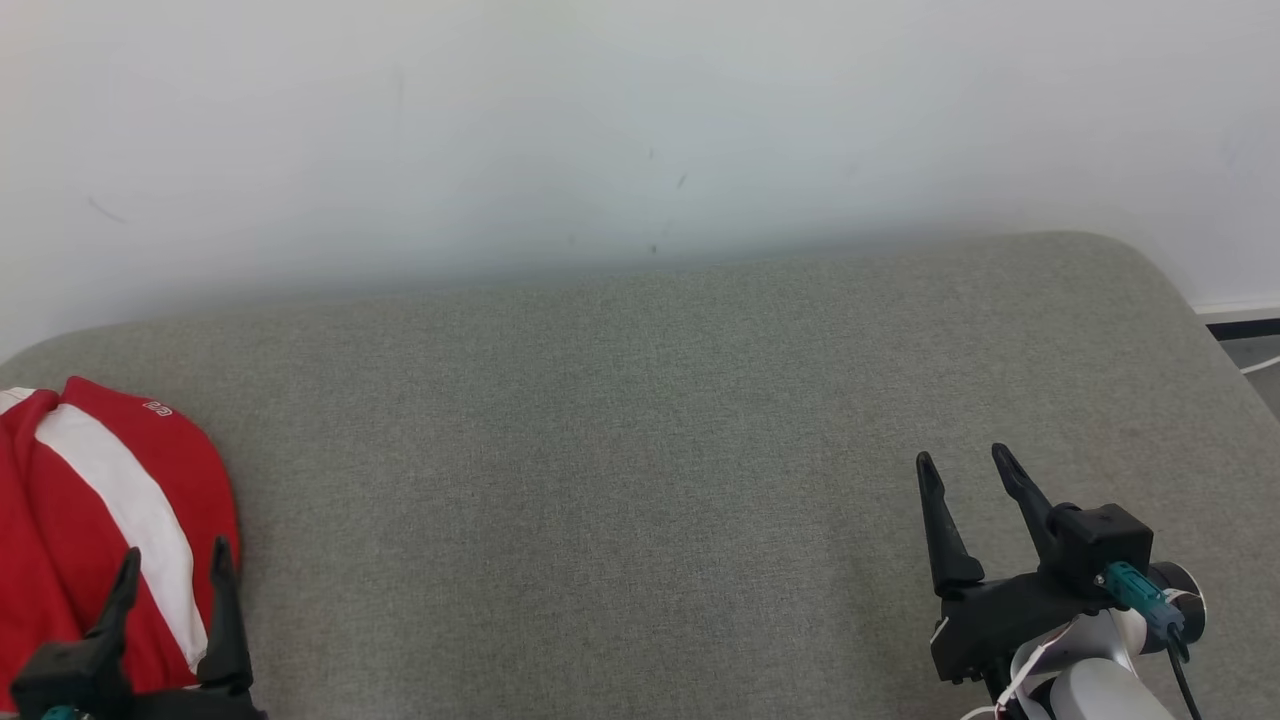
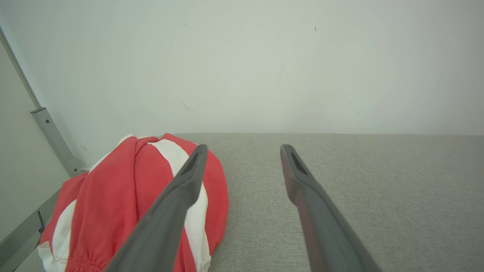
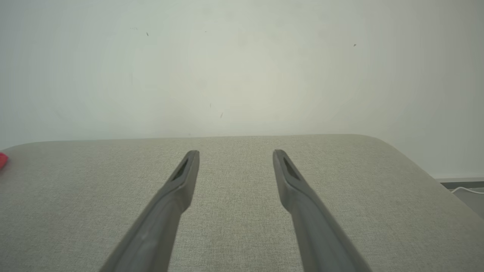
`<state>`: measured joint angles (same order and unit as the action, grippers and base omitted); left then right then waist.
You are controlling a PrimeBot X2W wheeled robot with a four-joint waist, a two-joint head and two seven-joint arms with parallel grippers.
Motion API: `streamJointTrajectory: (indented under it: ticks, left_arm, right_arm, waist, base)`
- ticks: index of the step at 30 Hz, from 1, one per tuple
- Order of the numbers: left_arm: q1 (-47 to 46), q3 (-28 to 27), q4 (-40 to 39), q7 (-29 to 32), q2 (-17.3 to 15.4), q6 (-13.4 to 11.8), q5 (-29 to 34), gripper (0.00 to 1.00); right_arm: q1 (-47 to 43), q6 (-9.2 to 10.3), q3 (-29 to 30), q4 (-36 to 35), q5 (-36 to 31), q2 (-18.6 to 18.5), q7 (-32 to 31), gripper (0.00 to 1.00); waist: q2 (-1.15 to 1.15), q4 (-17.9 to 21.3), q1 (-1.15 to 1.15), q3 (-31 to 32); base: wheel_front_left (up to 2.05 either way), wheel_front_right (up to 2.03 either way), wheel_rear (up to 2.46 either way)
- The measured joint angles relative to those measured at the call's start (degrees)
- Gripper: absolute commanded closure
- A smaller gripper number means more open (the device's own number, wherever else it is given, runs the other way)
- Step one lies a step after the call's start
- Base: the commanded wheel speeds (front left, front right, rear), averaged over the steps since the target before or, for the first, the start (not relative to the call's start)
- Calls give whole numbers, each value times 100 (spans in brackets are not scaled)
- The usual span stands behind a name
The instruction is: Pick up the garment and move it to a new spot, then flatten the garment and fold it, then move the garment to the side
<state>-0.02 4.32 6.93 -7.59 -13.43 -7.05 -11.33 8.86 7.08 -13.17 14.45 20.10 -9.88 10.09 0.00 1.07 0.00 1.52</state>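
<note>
Left hand (image 1: 175,550) spread wide, garment (image 1: 100,480) just ahead, slightly leftward

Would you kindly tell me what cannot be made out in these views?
Head view: the red and white garment is cut off by the left and bottom edges, and the left gripper covers part, so its type is unclear.
Its small white mark there is too small to read.
Left wrist view: one of the fingers hides the garment's middle.
Right wrist view: the garment is a red sliver at the left edge.
</note>
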Motion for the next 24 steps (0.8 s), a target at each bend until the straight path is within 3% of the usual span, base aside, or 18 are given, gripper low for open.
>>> streamJointTrajectory:
  ticks: [14, 24]
  left_arm:
    - [-5, 49, -115, 194, -101, 8, 64, 0]
    - [-32, 11, -123, 301, -81, 8, 62, 0]
  right_arm:
    - [-18, 0, 46, -75, -4, -82, -135, 0]
    - [-84, 3, 200, -129, -1, -122, -153, 0]
  waist:
    - [0, -13, 0, -18]
    - [0, -276, 0, -46]
  base:
    - [0, 0, 0]
    - [0, 0, 0]
